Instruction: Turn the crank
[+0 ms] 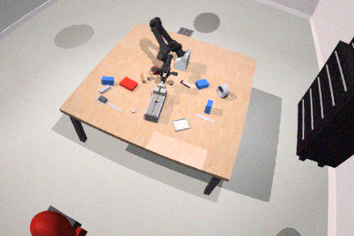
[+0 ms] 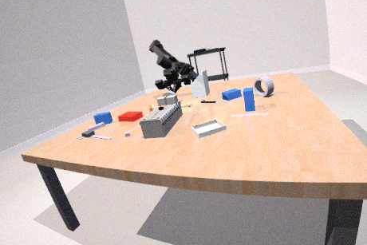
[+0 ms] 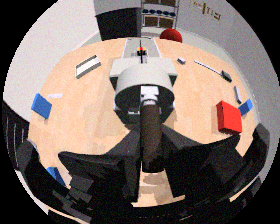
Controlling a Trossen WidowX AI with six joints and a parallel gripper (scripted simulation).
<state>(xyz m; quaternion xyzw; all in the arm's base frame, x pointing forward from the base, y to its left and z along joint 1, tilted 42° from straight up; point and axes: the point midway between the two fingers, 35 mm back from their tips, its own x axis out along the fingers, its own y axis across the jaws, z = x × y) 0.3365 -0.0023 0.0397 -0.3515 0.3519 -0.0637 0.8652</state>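
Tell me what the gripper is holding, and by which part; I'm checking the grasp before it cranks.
The crank's dark handle, gripped around its side by the gripper.

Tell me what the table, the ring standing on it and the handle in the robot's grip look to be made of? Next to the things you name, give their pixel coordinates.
The table (image 1: 115, 45) (image 2: 279, 159): wood, satin, judging by its tan, plank-like grain. The ring (image 1: 219, 90) (image 2: 270, 88): pale grey and smooth-looking, perhaps plastic or metal; I cannot tell which. The handle (image 3: 151, 127): dark brown, possibly wood or plastic, with faint mottling and no strong shine.

Pincer (image 1: 165, 78) (image 2: 172, 89) (image 3: 148, 126) closed on the handle
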